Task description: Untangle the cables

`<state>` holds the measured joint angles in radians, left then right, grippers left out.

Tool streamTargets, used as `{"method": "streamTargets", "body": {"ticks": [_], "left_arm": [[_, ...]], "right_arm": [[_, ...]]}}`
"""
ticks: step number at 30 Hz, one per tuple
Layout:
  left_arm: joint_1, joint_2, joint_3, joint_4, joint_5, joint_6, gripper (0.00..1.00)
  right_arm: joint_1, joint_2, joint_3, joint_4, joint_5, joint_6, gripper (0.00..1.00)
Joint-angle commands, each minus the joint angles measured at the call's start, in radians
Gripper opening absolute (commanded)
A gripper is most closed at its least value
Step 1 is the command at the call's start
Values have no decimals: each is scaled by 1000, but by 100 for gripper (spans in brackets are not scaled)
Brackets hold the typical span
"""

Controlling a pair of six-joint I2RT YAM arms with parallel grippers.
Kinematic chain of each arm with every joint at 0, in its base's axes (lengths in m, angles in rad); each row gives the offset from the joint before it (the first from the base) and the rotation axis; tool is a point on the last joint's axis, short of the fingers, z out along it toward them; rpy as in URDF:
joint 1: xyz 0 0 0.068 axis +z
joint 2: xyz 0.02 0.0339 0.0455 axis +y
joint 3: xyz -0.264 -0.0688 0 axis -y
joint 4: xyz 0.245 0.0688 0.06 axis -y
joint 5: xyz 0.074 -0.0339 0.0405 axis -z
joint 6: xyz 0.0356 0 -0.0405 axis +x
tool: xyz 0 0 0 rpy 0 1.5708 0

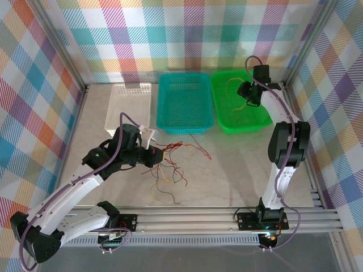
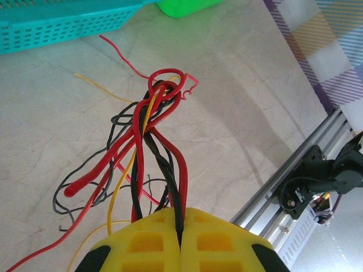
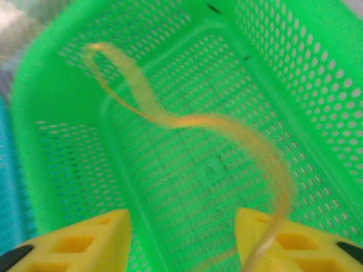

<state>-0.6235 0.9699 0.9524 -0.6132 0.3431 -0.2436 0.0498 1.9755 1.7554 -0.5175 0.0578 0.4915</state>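
Note:
A tangle of thin red, yellow and black cables (image 1: 170, 165) lies on the table in front of the teal basket. My left gripper (image 1: 160, 154) is shut on one end of the bundle. In the left wrist view its yellow fingers (image 2: 142, 243) pinch black and red cables (image 2: 153, 113) between the jaws, and the strands twist into a knot farther out. My right gripper (image 1: 248, 102) hangs open over the green basket (image 1: 241, 127). A blurred yellow-orange cable (image 3: 187, 120) curls loose across the green basket (image 3: 317, 73) and runs past the right finger (image 3: 266, 238) of my right gripper (image 3: 181, 221).
A teal basket (image 1: 164, 122) stands left of the green one, and a white basket (image 1: 113, 107) stands farther left. Checked walls close in the table on three sides. An aluminium rail (image 1: 227, 215) runs along the near edge.

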Motion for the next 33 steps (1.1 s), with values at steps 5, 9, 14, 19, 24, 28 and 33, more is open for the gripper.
{"method": "streamTargets", "body": {"ticks": [5, 9, 14, 19, 24, 28, 33], "left_arm": [[-18, 67, 91, 31, 64, -47, 0], [-28, 93, 173, 2, 50, -47, 0], [-28, 136, 205, 29, 50, -51, 0], [-29, 198, 211, 99, 67, -70, 0], [-23, 241, 221, 137, 104, -75, 0], [-22, 216, 193, 149, 108, -76, 0], [-17, 176, 158, 182, 93, -98, 0]], "right_arm": [[12, -226, -22, -62, -26, -19, 59], [20, -353, -131, -26, -63, -24, 63], [19, -414, -158, -76, -131, -37, 64], [28, -524, -266, -71, -166, -19, 65], [61, -659, -393, -49, -249, 10, 67], [109, -740, -497, -9, -290, 33, 68], [228, -805, -601, 31, -362, 42, 69]]}}
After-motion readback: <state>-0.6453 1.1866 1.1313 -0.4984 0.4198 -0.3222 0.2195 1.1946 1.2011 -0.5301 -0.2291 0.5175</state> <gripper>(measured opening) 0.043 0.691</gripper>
